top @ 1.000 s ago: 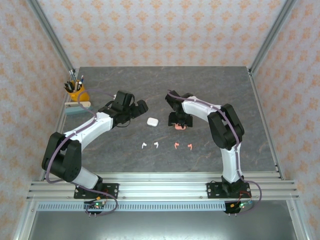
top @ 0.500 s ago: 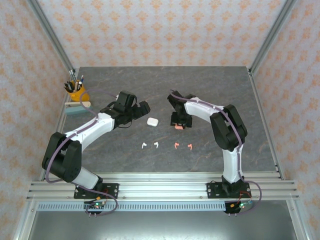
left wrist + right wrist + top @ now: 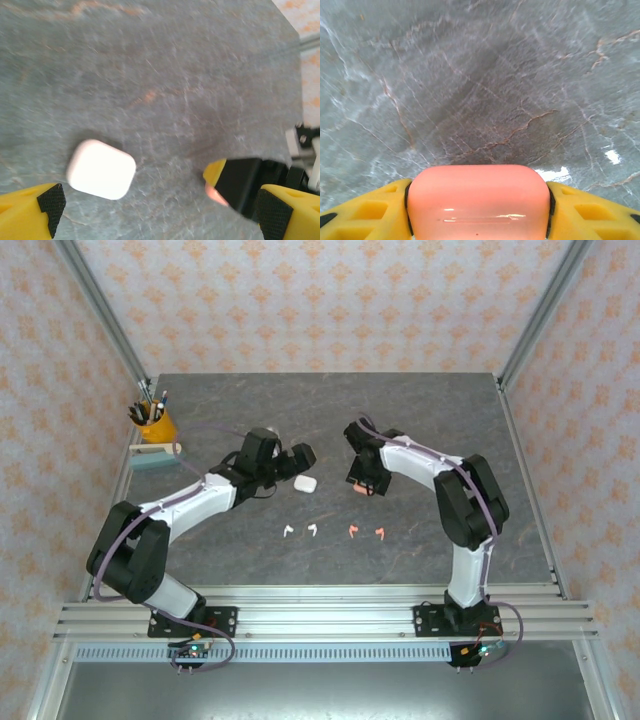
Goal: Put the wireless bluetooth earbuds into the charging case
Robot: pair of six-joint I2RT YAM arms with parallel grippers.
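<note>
Surface: a grey, veined, stone-look counter (image 3: 420,410), flat and matt, with a faint sheen near the right gripper in the right wrist view.
Room: wallpaper with an orange floral print (image 3: 300,300) on three sides; slanted metal posts (image 3: 100,310) stand at the far corners.
Near edge: a ribbed metal rail (image 3: 320,620) carries both arm bases.
Left edge: a yellow pen cup (image 3: 155,427) with a pale block (image 3: 153,457) just beside it, both well apart from the work.
White earbuds: two (image 3: 287,531) (image 3: 312,529) lie close together on the counter, nearer the rail than the cases.
Coral-pink earbuds: two (image 3: 353,530) (image 3: 380,532) lie just to the right of the white pair, in the same row.
White case (image 3: 304,482): lid down, flat on the counter mid-table.
Left gripper (image 3: 297,462): spread wide above the white case; in the left wrist view the case lies ahead of the fingertips (image 3: 50,202) and touches neither.
Right gripper (image 3: 364,483): clamped on a coral-pink case (image 3: 478,202), one yellow finger against each side; whether the case rests on the counter or is lifted, I cannot tell.
Open room: the far half of the counter and its right side are bare; the two grippers stand near each other at the middle.
</note>
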